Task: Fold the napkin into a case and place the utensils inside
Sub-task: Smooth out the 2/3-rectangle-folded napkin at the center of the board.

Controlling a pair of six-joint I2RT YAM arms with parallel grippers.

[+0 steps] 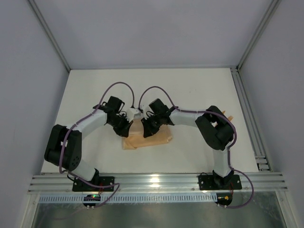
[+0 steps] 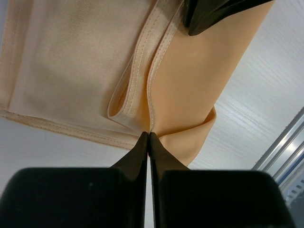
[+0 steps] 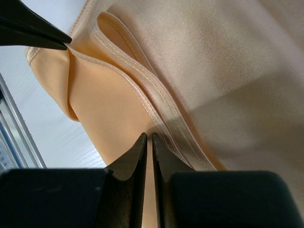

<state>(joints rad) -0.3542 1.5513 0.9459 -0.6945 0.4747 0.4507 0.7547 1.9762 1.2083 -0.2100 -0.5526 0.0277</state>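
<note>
The peach-orange napkin (image 1: 148, 137) lies partly folded on the white table between the two arms. My left gripper (image 1: 126, 124) is shut on a hemmed edge of the napkin (image 2: 85, 71), with its tips (image 2: 149, 134) pinching the fold. My right gripper (image 1: 148, 127) is shut on the cloth beside the double hem (image 3: 213, 71), with a thin slit between its tips (image 3: 147, 136). Each gripper's fingers show in the other's wrist view: the right one's fingers (image 2: 209, 14) and the left one's fingers (image 3: 33, 31). A small orange piece, probably the utensils (image 1: 230, 117), peeks out behind the right arm's elbow.
The white table (image 1: 190, 90) is ringed by grey walls. A metal rail (image 1: 251, 133) runs along its right side and another along the near edge (image 1: 156, 183). The right arm's elbow (image 1: 216, 128) sits close to the orange piece.
</note>
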